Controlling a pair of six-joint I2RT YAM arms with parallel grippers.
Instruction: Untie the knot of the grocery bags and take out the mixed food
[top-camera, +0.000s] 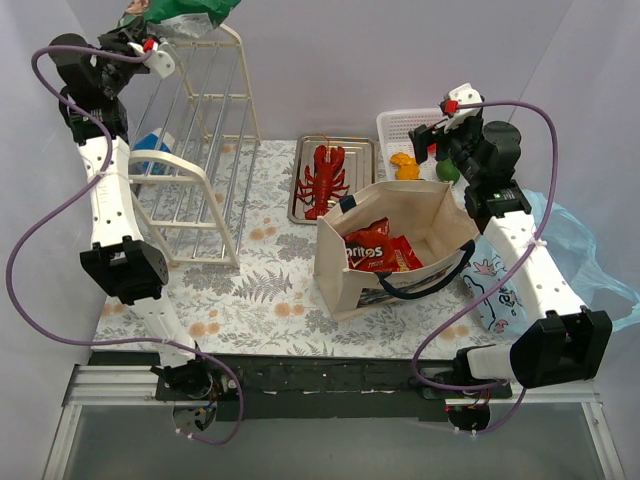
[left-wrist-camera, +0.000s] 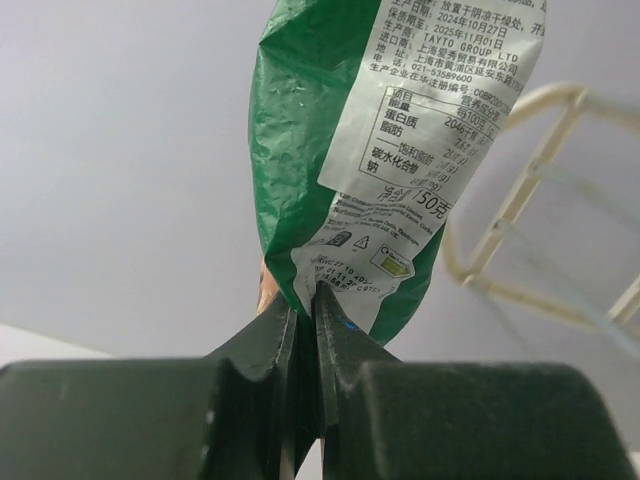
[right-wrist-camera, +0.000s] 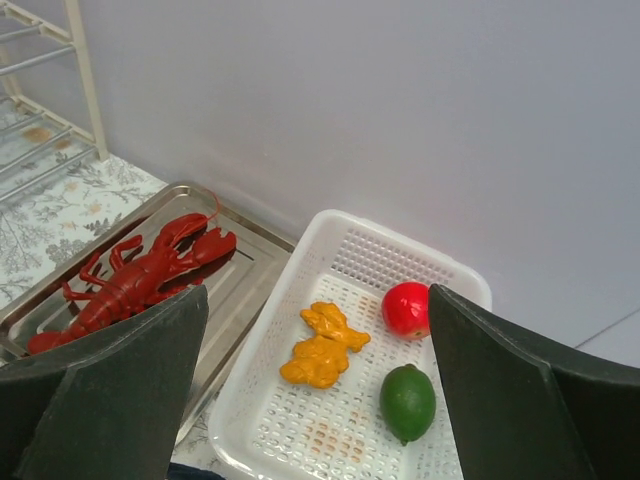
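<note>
High at upper left, the left gripper (left-wrist-camera: 305, 300), clamped on the seal of the green snack bag (left-wrist-camera: 300, 130) above the wire rack (top-camera: 200, 120), should lower it gently before releasing, while the right gripper (right-wrist-camera: 318, 300) hangs spread over the white basket (right-wrist-camera: 400, 262).

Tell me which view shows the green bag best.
Left wrist: the green bag is close up, label legible, its lower edge pinched in the left gripper. Top external catches it small, cut off by the top edge. Right wrist misses it.
</note>
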